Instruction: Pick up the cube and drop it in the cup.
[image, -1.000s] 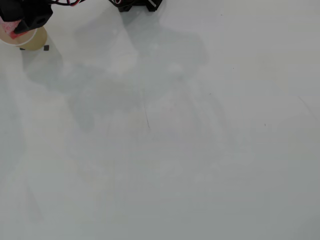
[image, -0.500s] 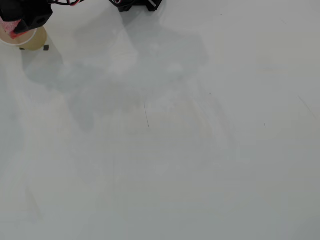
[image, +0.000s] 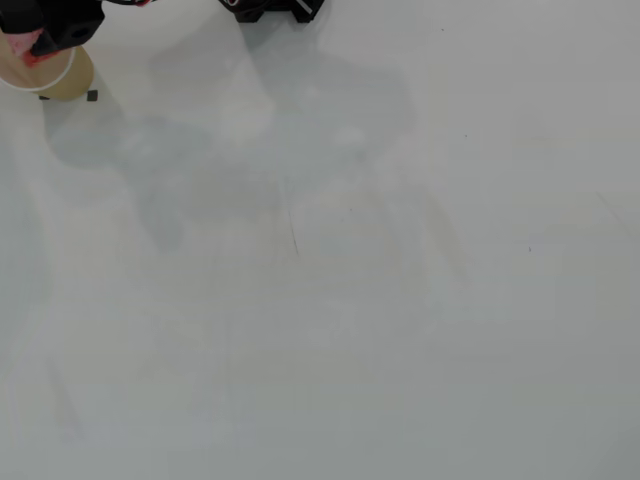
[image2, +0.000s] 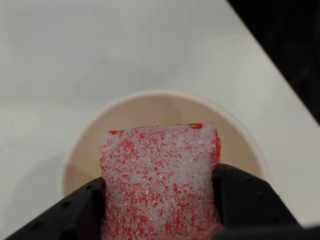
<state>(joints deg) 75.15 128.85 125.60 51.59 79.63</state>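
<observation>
Drifting slightly up and left in the overhead view since a second ago, now holding the cube (image2: 159, 181) clamped between both fingers (image2: 250, 197), hanging directly over the open mouth of the cup (image2: 235, 131) below them; only letting go seemingly remaining.

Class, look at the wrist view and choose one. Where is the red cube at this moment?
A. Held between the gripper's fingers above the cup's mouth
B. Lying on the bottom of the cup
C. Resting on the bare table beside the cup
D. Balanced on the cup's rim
A: the cube sits clamped between the black fingers of the gripper, with the open cup directly behind it.
</observation>
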